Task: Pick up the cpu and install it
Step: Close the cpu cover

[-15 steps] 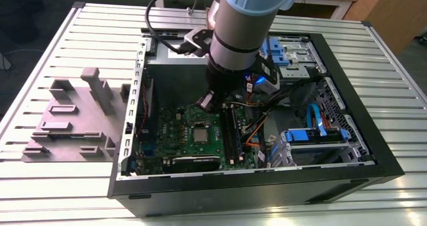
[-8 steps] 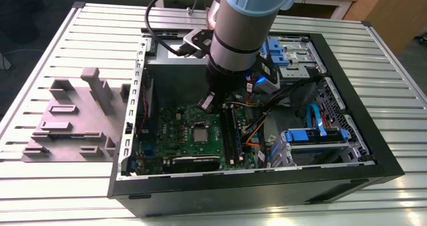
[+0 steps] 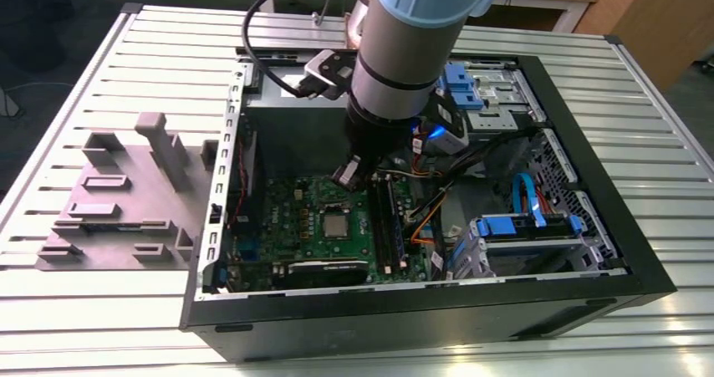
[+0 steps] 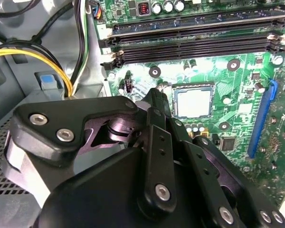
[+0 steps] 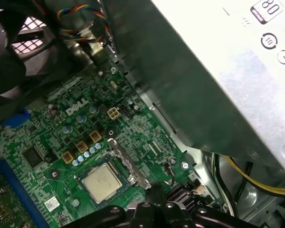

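Your gripper [image 4: 157, 102] looks clenched and empty, just beside the cpu [image 4: 194, 102] seated in its socket on the motherboard [image 5: 147, 142]; any sideways drift risks scraping nearby components.

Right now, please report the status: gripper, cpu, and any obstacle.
Gripper above the motherboard, holding nothing. Cpu lies flat in its socket, apart from the gripper. Nothing lies over the cpu.

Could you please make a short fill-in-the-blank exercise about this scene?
1. The cpu lies in its socket on the green ____.
2. The end effector hangs inside the open computer ____.
3. In the exterior view, the grey plastic tray stands on the case's ____ side.
4. The cable beside the end effector is ____.

Missing words: motherboard; case; left; yellow
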